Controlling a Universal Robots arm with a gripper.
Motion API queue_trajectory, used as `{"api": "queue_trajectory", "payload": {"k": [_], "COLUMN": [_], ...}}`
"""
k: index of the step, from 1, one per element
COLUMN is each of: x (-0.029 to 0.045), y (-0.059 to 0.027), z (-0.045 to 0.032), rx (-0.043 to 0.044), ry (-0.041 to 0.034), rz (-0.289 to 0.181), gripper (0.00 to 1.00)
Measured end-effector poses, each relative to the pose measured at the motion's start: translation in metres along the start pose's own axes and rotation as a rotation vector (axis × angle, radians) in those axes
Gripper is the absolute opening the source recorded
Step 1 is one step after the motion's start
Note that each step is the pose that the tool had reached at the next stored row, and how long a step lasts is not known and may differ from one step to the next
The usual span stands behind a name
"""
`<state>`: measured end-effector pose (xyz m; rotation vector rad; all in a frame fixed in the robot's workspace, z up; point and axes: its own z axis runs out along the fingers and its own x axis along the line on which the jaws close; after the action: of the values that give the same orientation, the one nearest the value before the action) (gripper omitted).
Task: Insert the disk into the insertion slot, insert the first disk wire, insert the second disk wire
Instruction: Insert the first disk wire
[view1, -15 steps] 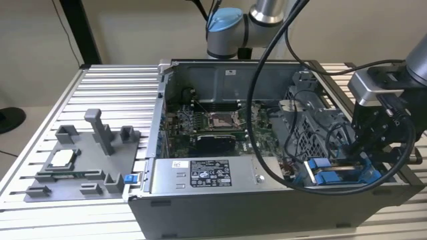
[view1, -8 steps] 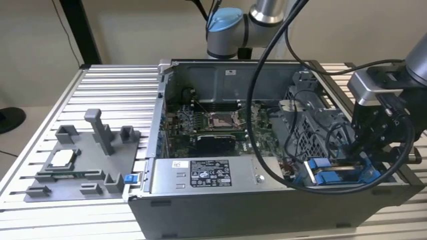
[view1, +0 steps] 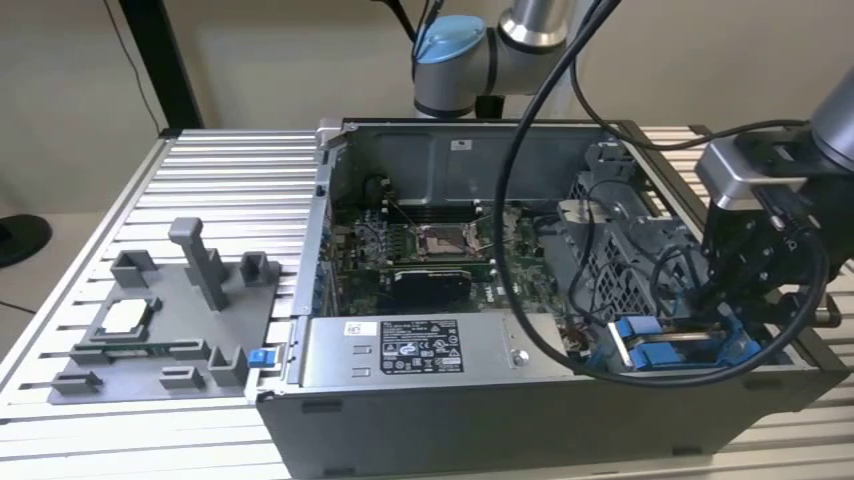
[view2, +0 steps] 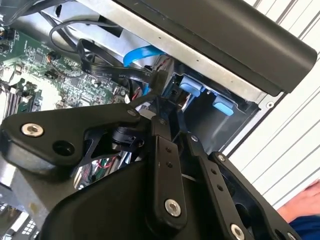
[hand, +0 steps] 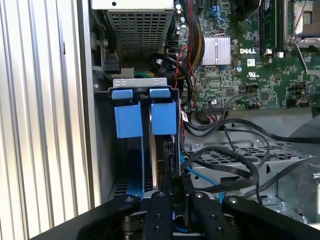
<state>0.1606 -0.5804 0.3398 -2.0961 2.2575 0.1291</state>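
Now my gripper, nearly shut on something I cannot identify, hangs just above the slot, lengthwise with it, at the exterior view's right.

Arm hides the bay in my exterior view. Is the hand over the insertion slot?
Observer: Yes. In the first wrist view the hand sits at the insertion slot, in line with its two blue tabs.
Operator: Wires near it?
Observer: A thin blue cable runs beside the slot among black wires.
Operator: Anyone close?
Observer: The second wrist view shows a person's hand outside the case.
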Motion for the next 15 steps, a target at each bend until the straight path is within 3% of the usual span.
{"api": "queue_trajectory", "payload": {"k": [9,15], "x": [-0.0011,-0.0002], "y": [-0.0017,-0.002], "z": [0.0031,0.0126], "rx": [-0.0008,-0.0007], "ry": [0.0001,0.0014], "rz": [0.0,0.0], "gripper": [0.0,0.0]}}
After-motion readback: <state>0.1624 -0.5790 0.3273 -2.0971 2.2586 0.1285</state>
